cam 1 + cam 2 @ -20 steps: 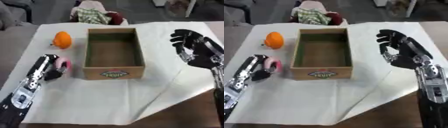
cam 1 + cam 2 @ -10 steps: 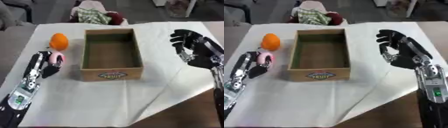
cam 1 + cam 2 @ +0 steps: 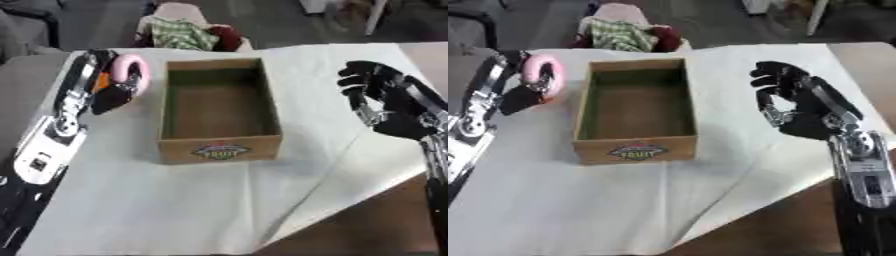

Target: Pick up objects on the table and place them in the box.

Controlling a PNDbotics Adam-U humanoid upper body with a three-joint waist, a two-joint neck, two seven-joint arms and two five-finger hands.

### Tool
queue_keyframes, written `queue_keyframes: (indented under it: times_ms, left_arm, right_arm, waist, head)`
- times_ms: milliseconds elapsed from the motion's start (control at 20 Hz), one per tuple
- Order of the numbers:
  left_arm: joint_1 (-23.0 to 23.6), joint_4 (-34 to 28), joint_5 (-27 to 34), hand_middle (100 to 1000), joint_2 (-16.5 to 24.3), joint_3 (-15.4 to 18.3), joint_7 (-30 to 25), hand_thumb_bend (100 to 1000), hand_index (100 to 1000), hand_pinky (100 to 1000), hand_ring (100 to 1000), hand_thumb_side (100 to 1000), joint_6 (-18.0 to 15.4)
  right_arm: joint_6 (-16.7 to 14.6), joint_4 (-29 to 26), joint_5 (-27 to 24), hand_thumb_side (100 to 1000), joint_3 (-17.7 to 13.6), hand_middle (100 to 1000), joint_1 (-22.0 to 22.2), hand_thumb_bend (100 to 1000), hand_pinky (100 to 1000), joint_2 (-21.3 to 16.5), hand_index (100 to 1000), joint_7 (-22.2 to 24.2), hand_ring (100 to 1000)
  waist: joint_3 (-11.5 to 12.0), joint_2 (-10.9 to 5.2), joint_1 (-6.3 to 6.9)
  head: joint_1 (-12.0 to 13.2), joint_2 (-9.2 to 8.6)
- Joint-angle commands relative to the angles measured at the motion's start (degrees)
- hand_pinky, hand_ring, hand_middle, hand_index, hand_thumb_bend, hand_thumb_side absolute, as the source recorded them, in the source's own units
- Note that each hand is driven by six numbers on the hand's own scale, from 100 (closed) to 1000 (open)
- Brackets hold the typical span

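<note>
Since a second earlier, the left hand (image 3: 112, 90) had risen from the cloth beside the near left corner of the box and carried the round pink object (image 3: 131, 75) up and farther away, level with the box's far left corner. Its fingers were curled around the pink object, which hung just left of the cardboard box (image 3: 220, 112), not over it. A sliver of orange showed behind the hand; the rest of that object was hidden by the arm and the pink object. The right hand (image 3: 796, 107) hovered right of the box as before, fingers spread and slightly bent, holding nothing. The box's green interior looked bare. The white cloth (image 3: 192, 200) covered the table, whose brown corner was cut off at the near right.
</note>
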Motion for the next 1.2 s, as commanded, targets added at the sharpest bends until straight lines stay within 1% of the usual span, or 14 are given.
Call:
queue_keyframes:
  times_ms: [50,350,400,500,550,600,650,700,750,900,1100,1150,1200]
  left_arm:
    - [-3.4,3.7,-2.2,410,-0.9,-0.5,-3.5,100,554,752,584,230,-2.5]
    - [-7.9,13.5,-9.3,447,-4.7,-0.7,-6.9,100,582,760,612,218,-7.7]
    - [-8.4,14.7,-10.6,455,-5.2,-0.7,-7.4,100,589,763,621,199,-8.6]
    - [-9.0,16.6,-12.6,475,-6.1,-0.6,-8.7,107,607,767,634,210,-10.2]
    - [-9.1,17.3,-13.4,497,-6.4,-0.6,-9.3,155,632,770,643,209,-10.7]
    - [-9.1,17.7,-14.1,503,-6.7,-0.5,-10.0,169,639,772,646,209,-11.1]
    - [-9.1,18.0,-14.7,561,-6.9,-0.7,-10.9,291,693,788,679,213,-11.4]
    - [-9.0,18.1,-15.1,599,-7.0,-0.7,-11.9,373,724,797,700,214,-11.8]
    - [-8.8,18.1,-15.2,621,-7.1,-0.7,-12.9,431,737,803,711,209,-12.1]
    - [-8.6,17.9,-14.8,621,-7.1,-0.3,-14.7,431,737,803,711,209,-12.2]
    - [-8.6,17.7,-14.6,621,-7.1,-0.2,-15.1,431,737,803,711,209,-12.1]
    - [-8.5,17.5,-14.5,668,-7.2,0.0,-15.0,716,760,826,733,306,-12.2]
    - [-8.2,16.6,-13.9,668,-7.2,0.7,-14.7,716,760,826,733,306,-12.6]
  right_arm:
    - [-0.1,-0.8,0.2,219,0.5,801,-1.4,100,788,0.1,904,0.5,818]
    - [-0.4,-0.4,0.2,216,1.4,801,-2.0,100,788,0.9,904,1.4,818]
    - [-0.5,-0.3,0.2,216,1.5,801,-2.1,100,787,1.0,904,1.6,818]
    - [-0.6,-0.2,0.3,220,1.7,801,-2.2,100,787,1.2,904,1.8,818]
    - [-0.6,-0.2,0.3,217,1.7,801,-2.2,100,787,1.3,904,1.8,817]
    - [-0.6,-0.2,0.3,217,1.7,801,-2.2,100,787,1.3,904,1.8,817]
    - [-0.6,-0.2,0.3,218,1.7,801,-2.2,100,787,1.3,904,1.8,817]
    - [-0.6,-0.2,0.3,217,1.6,801,-2.2,100,787,1.3,904,1.8,817]
    - [-0.5,-0.1,0.3,218,1.6,801,-2.2,100,787,1.3,904,1.8,817]
    - [-0.5,-0.1,0.4,218,1.5,801,-2.2,100,787,1.3,904,1.7,817]
    - [-0.5,-0.1,0.5,218,1.5,801,-2.1,100,787,1.3,904,1.7,817]
    - [-0.5,-0.1,0.5,221,1.5,801,-2.1,100,787,1.3,904,1.7,817]
    - [-0.5,-0.1,0.5,221,1.4,801,-1.9,100,787,1.4,904,1.7,817]
  waist:
    - [-0.7,-0.96,-0.08]
    - [-3.1,-0.9,-0.11]
    - [-3.4,-0.87,-0.1]
    - [-3.9,-0.82,-0.08]
    - [-4.1,-0.8,-0.08]
    - [-4.2,-0.78,-0.08]
    - [-4.2,-0.76,-0.08]
    - [-4.2,-0.73,-0.07]
    - [-4.2,-0.71,-0.07]
    - [-4.2,-0.69,-0.06]
    - [-4.2,-0.69,-0.06]
    - [-4.0,-0.8,-0.07]
    - [-3.8,-0.91,-0.06]
  head:
    - [0.8,-0.11]
    - [1.9,-0.21]
    - [2.1,-0.23]
    - [2.3,-0.27]
    - [2.3,-0.29]
    - [2.3,-0.3]
    - [2.3,-0.32]
    - [2.3,-0.35]
    - [2.2,-0.37]
    - [2.2,-0.4]
    - [2.2,-0.4]
    - [2.1,-0.38]
    - [2.0,-0.36]
